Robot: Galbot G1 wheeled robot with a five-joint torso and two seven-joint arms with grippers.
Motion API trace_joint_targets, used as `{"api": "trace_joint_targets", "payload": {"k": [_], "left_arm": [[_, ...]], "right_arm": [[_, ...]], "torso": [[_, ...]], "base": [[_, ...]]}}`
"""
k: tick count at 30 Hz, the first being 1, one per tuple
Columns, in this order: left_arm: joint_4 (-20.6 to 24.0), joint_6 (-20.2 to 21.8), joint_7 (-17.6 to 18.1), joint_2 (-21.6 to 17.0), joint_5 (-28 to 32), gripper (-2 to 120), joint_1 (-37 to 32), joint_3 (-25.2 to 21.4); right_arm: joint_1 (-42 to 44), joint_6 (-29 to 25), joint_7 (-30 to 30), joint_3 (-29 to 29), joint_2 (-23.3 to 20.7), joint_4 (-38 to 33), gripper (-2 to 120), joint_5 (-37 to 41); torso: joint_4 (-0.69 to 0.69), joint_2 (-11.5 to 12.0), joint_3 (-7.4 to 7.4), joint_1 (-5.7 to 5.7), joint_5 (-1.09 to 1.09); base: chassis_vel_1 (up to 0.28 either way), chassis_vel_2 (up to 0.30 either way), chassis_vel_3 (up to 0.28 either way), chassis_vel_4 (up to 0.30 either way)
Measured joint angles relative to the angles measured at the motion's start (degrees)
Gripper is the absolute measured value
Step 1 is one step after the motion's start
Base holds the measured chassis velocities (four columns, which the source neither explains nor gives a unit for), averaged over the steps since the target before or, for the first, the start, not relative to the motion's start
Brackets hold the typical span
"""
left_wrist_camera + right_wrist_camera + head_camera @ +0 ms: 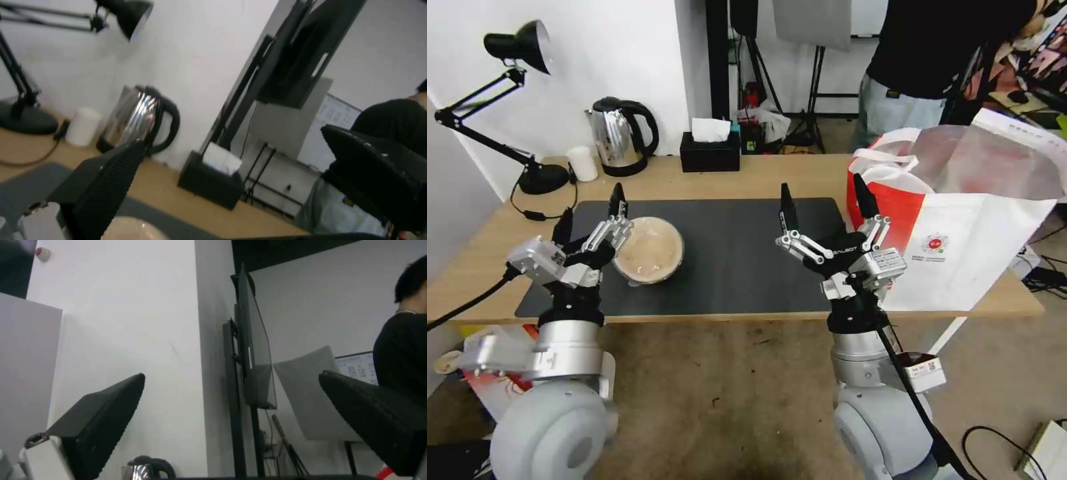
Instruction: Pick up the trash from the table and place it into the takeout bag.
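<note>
A round beige lidded bowl (pixel 648 250), a piece of the trash, sits on the left part of the dark grey mat (pixel 740 260) on the table (pixel 800 175). My left gripper (pixel 592 212) is open, raised just left of the bowl, one finger seen by its far-left rim. In the left wrist view the left gripper (pixel 233 136) has nothing between its fingers and the bowl's edge (pixel 133 230) lies below them. My right gripper (pixel 824 192) is open and empty above the mat's right end, beside the takeout bag (pixel 960 227), which stands open at the table's right end.
Along the table's back edge stand a black desk lamp (pixel 527 100), a small white cup (pixel 584 163), a steel kettle (pixel 620 137) and a black tissue box (pixel 710 150). A person in black (pixel 934 60) stands behind the bag. A lamp cable (pixel 534 213) lies near the mat's left corner.
</note>
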State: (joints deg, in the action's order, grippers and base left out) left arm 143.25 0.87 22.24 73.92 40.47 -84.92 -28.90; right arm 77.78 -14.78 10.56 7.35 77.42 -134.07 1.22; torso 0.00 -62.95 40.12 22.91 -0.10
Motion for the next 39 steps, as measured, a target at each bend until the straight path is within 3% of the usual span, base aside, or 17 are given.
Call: {"api": "trace_joint_targets", "payload": {"k": [4,7,8,11,13,16,28,30,31,33,39], "left_arm": [[0.00,2.50,2.20,-1.36,4.12,100,1.17,-1.09],[0.00,5.19,5.95,-4.12,12.24,100,3.56,-3.69],[0.00,5.19,5.95,-4.12,12.24,100,3.56,-3.69],[0.00,8.95,12.06,-7.41,22.87,100,6.35,-7.17],[0.00,9.68,13.38,-8.04,25.00,100,6.83,-7.76],[0.00,14.64,19.23,-11.08,33.94,100,8.52,-10.60],[0.01,23.30,29.04,-16.85,55.37,100,12.19,-15.86],[0.01,25.92,32.18,-19.02,62.30,100,13.54,-17.77],[0.01,25.92,32.18,-19.02,62.30,100,13.54,-17.77],[0.01,28.62,36.11,-21.07,69.70,100,15.22,-19.37],[0.01,29.92,38.84,-22.57,73.49,100,17.01,-19.42]], "right_arm": [[-0.21,0.00,0.00,0.12,-0.09,0.19,100,0.00],[-0.45,0.00,0.00,0.45,-0.42,0.45,100,0.10],[-0.45,0.00,0.00,0.45,-0.42,0.45,100,0.10],[-0.79,0.00,0.03,0.83,-0.80,0.85,100,0.34],[-0.85,0.02,0.04,0.86,-0.83,0.88,100,0.37],[-0.86,0.09,0.08,1.02,-0.89,0.96,100,0.39],[-0.23,0.10,0.10,1.09,-0.85,0.85,100,0.29],[-0.13,0.10,0.10,1.17,-0.84,0.78,100,0.22],[-0.13,0.10,0.10,1.17,-0.84,0.78,100,0.22],[-0.07,0.10,0.11,1.19,-0.83,0.75,100,0.18],[-0.02,0.10,0.10,1.21,-0.80,0.75,100,0.16]], "torso": [[0.00,0.00,0.00,0.00,0.00],[-0.01,0.00,0.00,0.00,0.00],[-0.01,0.00,0.00,0.00,0.00],[0.00,0.00,0.00,0.00,0.00],[0.00,0.00,0.00,0.00,0.00],[0.00,0.00,0.00,0.00,0.01],[0.00,0.00,0.00,0.00,0.00],[0.00,0.00,0.00,0.00,0.01],[0.00,0.00,0.00,0.00,0.01],[-0.01,0.00,0.00,0.00,0.02],[-0.01,0.00,0.00,0.00,0.01]], "base": [[0.000,0.000,0.000,0.000],[0.000,0.000,0.000,0.000],[0.000,0.000,0.000,0.000],[0.000,0.000,0.000,0.000],[0.000,0.000,0.000,0.000],[0.000,0.000,0.000,0.000],[0.000,0.000,0.000,0.000],[0.000,0.000,0.000,0.000],[0.000,0.000,0.000,0.000],[0.000,0.000,0.000,0.000],[0.000,0.000,0.000,0.000]]}}
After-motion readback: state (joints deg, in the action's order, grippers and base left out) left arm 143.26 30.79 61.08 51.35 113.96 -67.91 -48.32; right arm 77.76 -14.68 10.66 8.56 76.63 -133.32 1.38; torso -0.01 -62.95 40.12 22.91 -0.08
